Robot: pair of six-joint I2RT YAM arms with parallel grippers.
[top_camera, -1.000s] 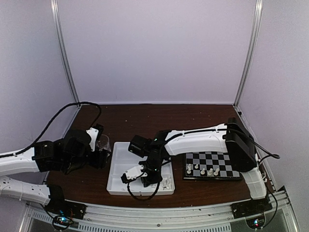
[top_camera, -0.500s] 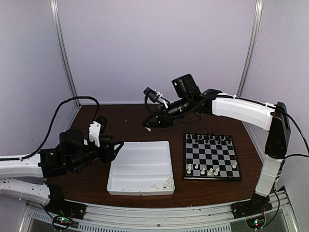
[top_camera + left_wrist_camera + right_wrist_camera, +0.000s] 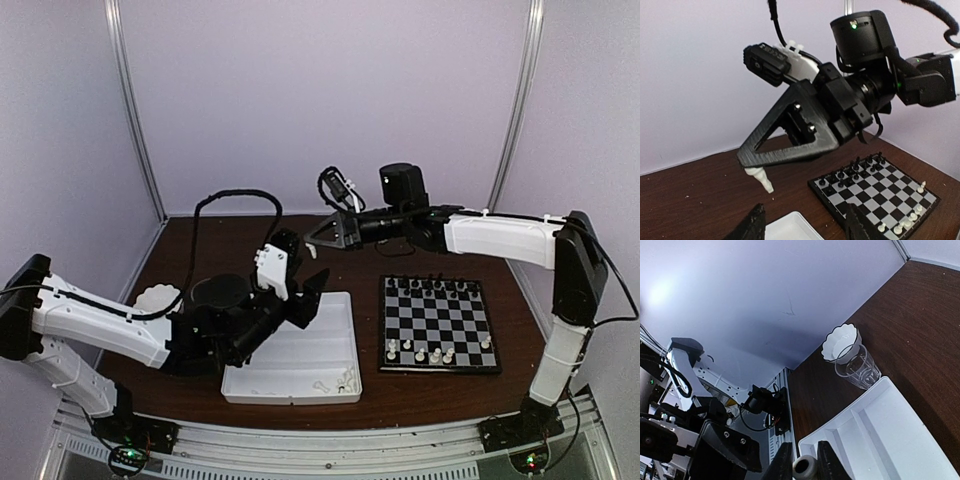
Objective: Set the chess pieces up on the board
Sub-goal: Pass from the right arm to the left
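The board (image 3: 437,325) lies at the right, with black chess pieces (image 3: 435,285) along its far edge and a few white ones (image 3: 420,352) along its near edge. My right gripper (image 3: 312,243) hangs high over the back of the table, pointing left. It is shut on a white chess piece (image 3: 761,179), whose round base shows between the fingers (image 3: 804,468). My left gripper (image 3: 312,285) is over the white tray's far edge, just below the right one. It stands open (image 3: 807,225) with nothing between its fingers. More white pieces (image 3: 340,380) lie in the tray's near right corner.
The white three-compartment tray (image 3: 290,385) sits left of the board, with the left arm stretched over it. A clear glass (image 3: 857,365) and a white fluted bowl (image 3: 155,298) stand at the table's left side. Metal frame posts rise at the back corners.
The right arm has risen from the tray to high over the back of the table, carrying the white piece. The left arm has swung from the left side in over the tray.
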